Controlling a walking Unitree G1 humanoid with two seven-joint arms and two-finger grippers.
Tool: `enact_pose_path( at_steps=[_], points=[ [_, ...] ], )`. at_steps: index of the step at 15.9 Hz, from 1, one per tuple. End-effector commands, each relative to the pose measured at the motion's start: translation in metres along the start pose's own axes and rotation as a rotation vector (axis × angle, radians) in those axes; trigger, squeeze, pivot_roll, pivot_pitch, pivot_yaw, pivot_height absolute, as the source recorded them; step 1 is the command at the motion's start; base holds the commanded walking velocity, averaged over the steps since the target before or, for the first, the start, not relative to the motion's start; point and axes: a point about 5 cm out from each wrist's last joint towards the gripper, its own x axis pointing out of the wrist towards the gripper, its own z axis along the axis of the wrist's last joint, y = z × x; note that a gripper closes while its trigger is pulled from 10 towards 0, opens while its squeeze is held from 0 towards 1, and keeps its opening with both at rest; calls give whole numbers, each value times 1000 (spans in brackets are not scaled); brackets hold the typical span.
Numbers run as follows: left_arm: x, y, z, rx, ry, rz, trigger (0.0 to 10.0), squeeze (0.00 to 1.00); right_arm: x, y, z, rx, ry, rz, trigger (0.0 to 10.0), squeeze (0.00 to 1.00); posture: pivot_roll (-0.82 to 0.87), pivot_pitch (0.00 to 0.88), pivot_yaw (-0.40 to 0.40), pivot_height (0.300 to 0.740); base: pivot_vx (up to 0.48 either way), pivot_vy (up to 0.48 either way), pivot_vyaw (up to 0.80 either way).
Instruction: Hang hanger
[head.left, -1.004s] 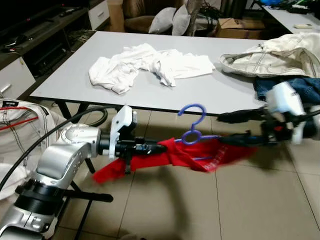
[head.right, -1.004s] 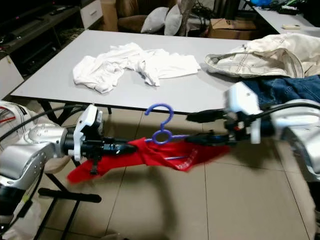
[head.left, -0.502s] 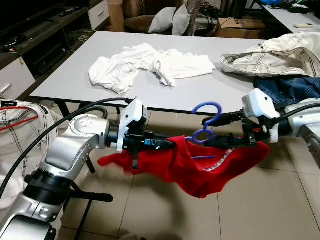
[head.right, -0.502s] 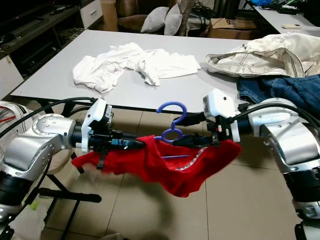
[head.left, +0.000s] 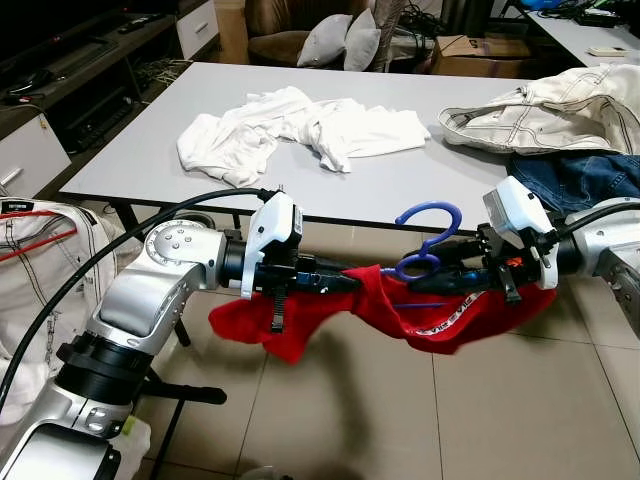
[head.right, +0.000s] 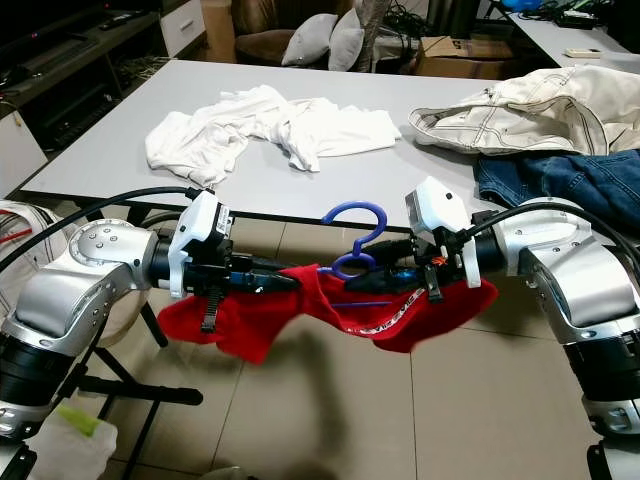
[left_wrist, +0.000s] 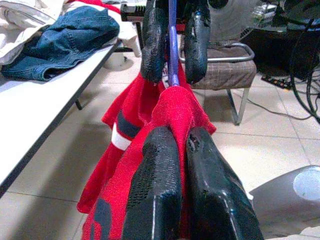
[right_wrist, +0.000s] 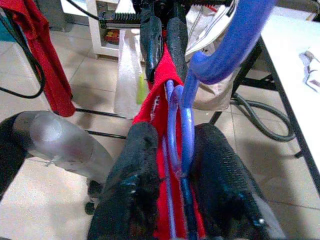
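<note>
A red shirt (head.left: 400, 310) on a blue hanger (head.left: 425, 240) is held in the air between the two arms, just in front of the near edge of a grey table (head.left: 160, 150) and above the tiled floor (head.left: 350, 410). The left gripper (head.left: 345, 283) is seen closed on one end of the shirt, its black fingers (left_wrist: 165, 190) pressed together over the red cloth. The right gripper (head.left: 450, 280) is open around the hanger near the base of its hook, the blue wire lying between the two fingers (right_wrist: 137, 175) with red cloth alongside it. The hook is raised above the shirt and curls upward — it is caught on nothing. The shirt sags in a shallow curve between the grippers, with a loose flap hanging below the left one.

On the table a crumpled white garment (head.left: 290, 125) is spread near the middle, while a cream jacket (head.left: 540, 110) and blue jeans (head.left: 580, 175) are piled at the right end. At the robot's left, a white garment with red trim (head.left: 35, 260) is draped — beside the table leg.
</note>
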Motion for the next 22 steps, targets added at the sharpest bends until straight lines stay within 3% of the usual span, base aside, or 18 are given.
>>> enact_pose_path(
  at_steps=[1,6,7,8,9,10,14,15,16,18,20,22],
  points=[
    [1,3,8,47,5,-6,0,0,-2,-2,8,-14,-10,13,0,0,-96,0,27,740,0,0,0],
    [-2,6,10,28,-7,9,0,0,-3,-3,8,2,-7,19,0,0,-97,0,26,740,0,0,0],
    [-1,11,12,63,-25,68,4118,0,-3,-3,8,3,-7,17,0,0,-97,0,28,740,0,0,0],
    [-2,14,15,51,-61,80,10000,0,-4,-3,8,2,-1,9,0,0,-99,0,28,740,0,0,0],
    [-3,15,16,37,-84,76,10000,906,-5,-5,6,1,15,-10,0,0,-98,0,28,740,0,0,0],
    [-4,16,18,26,-101,68,10000,1000,-6,-5,6,7,15,-16,0,0,-97,0,28,740,0,0,0],
    [-6,19,24,30,-153,89,10000,1000,-8,-2,0,65,7,-34,0,0,-82,0,23,740,0,0,0],
    [-12,19,30,11,-204,89,10000,1000,-8,0,-6,102,7,-57,0,0,-78,0,32,740,0,0,0],
    [-18,16,31,-34,-244,59,10000,35,-5,5,-14,135,6,-77,0,0,-86,0,43,740,0,0,0],
    [-17,11,22,-69,-230,58,10000,0,2,16,-27,191,-10,-115,0,0,-89,0,47,740,0,0,0],
    [-19,8,10,-102,-187,160,10000,0,8,25,-38,260,-32,-206,0,0,-87,0,42,740,0,0,0],
    [-30,1,-19,-151,-128,429,10000,0,19,22,-55,289,-44,-504,0,0,-82,0,15,740,0,0,0]
  ],
)
